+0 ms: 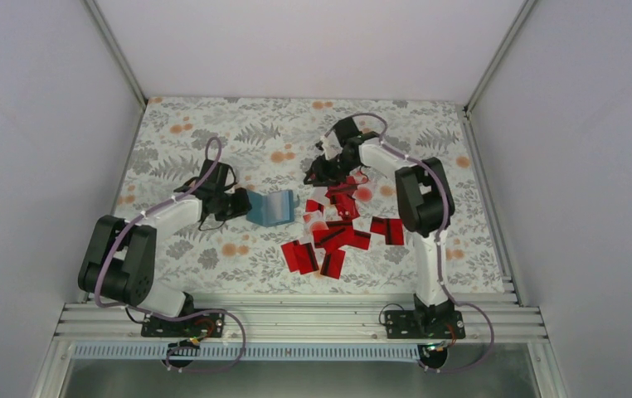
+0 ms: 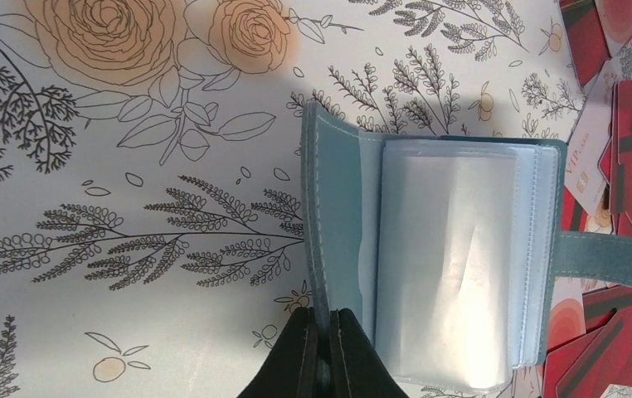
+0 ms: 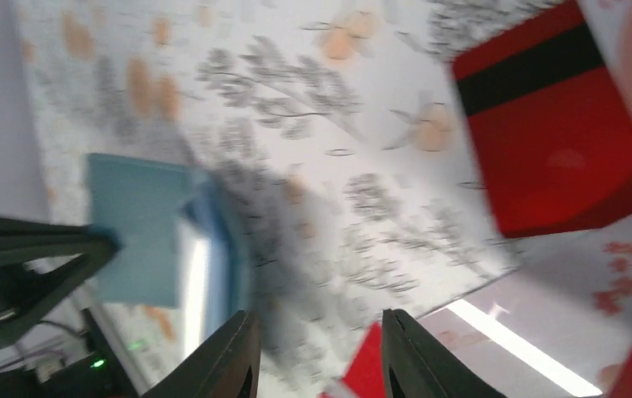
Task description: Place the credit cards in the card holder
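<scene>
The floral table (image 1: 205, 133) has white walls (image 1: 296, 41) on its left, right and far sides, and a metal rail (image 1: 296, 319) along the near edge. The cards (image 1: 337, 236) lie in a loose red heap that starts just beside the right claw (image 1: 321, 172) and spreads toward the rail. This claw's fingers stand apart, with nothing between them. The left claw (image 1: 242, 205) pinches the cover edge of the open holder (image 1: 271, 207). The holder reaches out from its tips toward the heap. Patterned cloth continues beyond both claws to the far wall.
</scene>
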Robot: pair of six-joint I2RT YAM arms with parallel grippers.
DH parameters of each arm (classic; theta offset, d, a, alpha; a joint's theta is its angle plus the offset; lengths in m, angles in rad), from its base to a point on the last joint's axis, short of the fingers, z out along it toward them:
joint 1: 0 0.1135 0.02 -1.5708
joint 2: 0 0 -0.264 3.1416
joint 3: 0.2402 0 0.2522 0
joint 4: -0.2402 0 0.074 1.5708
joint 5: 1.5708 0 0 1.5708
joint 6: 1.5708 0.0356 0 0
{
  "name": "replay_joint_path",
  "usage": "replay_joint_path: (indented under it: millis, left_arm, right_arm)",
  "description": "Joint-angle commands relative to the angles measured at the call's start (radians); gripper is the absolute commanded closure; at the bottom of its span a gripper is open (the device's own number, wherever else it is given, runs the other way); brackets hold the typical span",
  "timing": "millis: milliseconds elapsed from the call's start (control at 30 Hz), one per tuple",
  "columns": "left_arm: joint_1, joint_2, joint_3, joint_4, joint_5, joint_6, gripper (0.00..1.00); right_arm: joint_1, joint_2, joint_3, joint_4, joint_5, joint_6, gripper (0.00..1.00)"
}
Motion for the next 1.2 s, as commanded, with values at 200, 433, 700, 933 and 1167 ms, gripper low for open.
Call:
replay_joint_path:
  millis: [200,433,700,933,1167]
  left_arm:
    - [-0.003,-0.003,0.022,-0.009,0.005,-0.024,0.98]
    - [-0.004,0.0,0.044,-0.015,0.006,-0.028,0.98]
    - [-0.016,-0.001,0.053,-0.016,0.01,-0.039,0.98]
    - [-0.023,-0.001,0.049,-0.013,0.012,-0.047,0.98]
    - [-0.028,-0.009,0.045,-0.011,0.012,-0.05,0.98]
  right_arm:
    - [0.033,-0.187,-0.088,0.239,-0.392,0.127,0.54]
    - [0.077,-0.074,-0.045,0.157,-0.44,0.134,0.48]
    - [0.085,0.029,-0.022,0.113,-0.379,0.129,0.46]
    - [0.091,0.07,-0.038,0.108,-0.365,0.116,0.46]
    - [0.107,0.082,-0.039,0.097,-0.373,0.102,0.46]
